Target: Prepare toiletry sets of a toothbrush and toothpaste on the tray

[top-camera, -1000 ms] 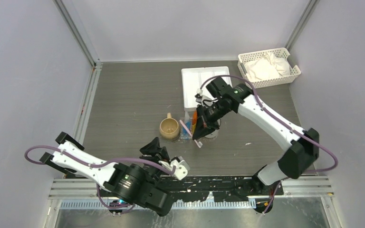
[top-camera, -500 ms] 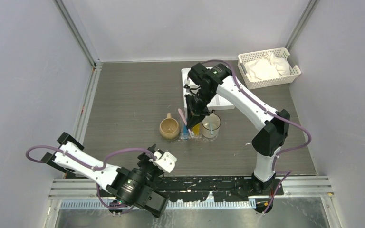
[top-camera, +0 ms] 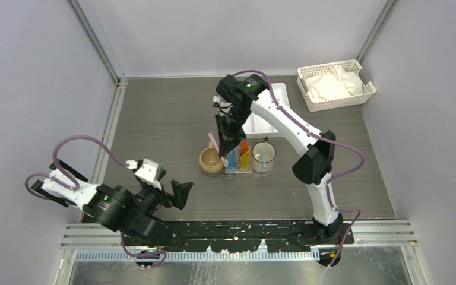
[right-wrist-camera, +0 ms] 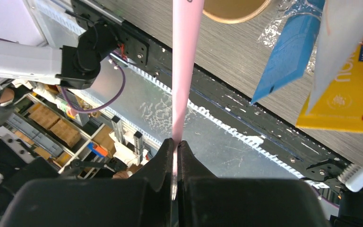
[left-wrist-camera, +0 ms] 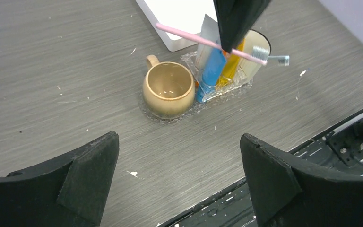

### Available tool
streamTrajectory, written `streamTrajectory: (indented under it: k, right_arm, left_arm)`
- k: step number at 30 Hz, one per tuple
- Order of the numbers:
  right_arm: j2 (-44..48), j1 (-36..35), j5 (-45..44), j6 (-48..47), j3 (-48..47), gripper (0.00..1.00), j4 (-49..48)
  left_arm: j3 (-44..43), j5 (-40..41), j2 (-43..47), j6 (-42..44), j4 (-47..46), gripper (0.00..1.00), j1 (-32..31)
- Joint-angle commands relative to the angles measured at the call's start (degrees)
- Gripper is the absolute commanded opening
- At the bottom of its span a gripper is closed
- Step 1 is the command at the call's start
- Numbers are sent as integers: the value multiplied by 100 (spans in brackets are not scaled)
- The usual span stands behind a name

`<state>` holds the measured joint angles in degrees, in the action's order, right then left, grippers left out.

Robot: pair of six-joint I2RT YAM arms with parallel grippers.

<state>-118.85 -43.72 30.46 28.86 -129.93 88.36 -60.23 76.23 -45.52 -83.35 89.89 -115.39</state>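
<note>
top view, 12 o'clock = far edge of the desk.

- tray: clear plastic, near mid-desk. tan mug stands on its 9 o'clock end.
- toothpaste on the tray, at the mug's 3 o'clock, side by side: blue tube, then yellow-orange tube. a pale tube lies over the yellow one in the right wrist view. all three lean, none flat.
- second mug, dark rim, just at 3 o'clock of the tubes. cannot tell if it is on the tray or only touching it. a white toothbrush sticks out at its rim.
- right hand: fingers pressed together on a pink toothbrush, pinching it nearer one end. brush is in the air, about level, crossing above the tan mug's 3 o'clock side and touching neither mug nor tubes.
- left hand: fingers spread wide, nothing between them. high over bare desk at 7 o'clock of the tan mug, well apart from the tray, close to the near edge.
- white compartment tray at 12–1 o'clock of the set, partly under the right arm.
- white slotted basket with white cloth in it, far corner at 2 o'clock.
</note>
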Motion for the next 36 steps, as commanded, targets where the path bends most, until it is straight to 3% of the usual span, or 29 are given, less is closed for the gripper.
streamTrajectory:
  k: [1,6,15,36]
  right_arm:
    - [-163,-190,47,7,-186,1,1103]
    - [-170,-286,-7,28,240,1,1105]
    - [-35,-319,-40,-14,1024,1,1105]
    - [-1174,-314,233,-40,82,1,1105]
  left_arm:
    - [367,374,784,-492,697,100,-22]
    - [625,325,1381,553,-255,100,-11]
    - [680,301,1284,432,-188,100,-14]
    - [768,209,1358,445,-207,100,-11]
